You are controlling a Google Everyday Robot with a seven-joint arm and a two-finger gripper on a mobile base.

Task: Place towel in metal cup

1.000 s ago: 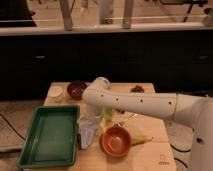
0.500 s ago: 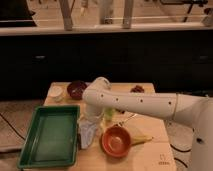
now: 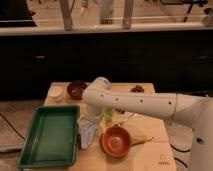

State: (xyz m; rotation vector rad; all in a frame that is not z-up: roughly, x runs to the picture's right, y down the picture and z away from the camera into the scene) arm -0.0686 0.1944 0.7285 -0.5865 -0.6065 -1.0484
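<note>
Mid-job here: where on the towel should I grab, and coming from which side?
Take the towel by its bunched upper end, coming straight down from above. It lies as a narrow crumpled strip squeezed between the green tray and the orange bowl, so side approaches look blocked. The gripper sits right over that upper end.

Just 1 cam here. It sits high up & looks down at the wood table [image 3: 150, 146] from the near edge, not close up. It faces a dark wall [image 3: 125, 55] at the back, w/ a light strip & posts along the top. Most of the table fits in, plus some floor on the left. The white arm [image 3: 145, 106] comes in from the right, nearest the cam. The gripper [image 3: 94, 119] is mid-table, right at the towel [image 3: 88, 135], between the green tray [image 3: 50, 136] & the orange bowl [image 3: 116, 141].
</note>
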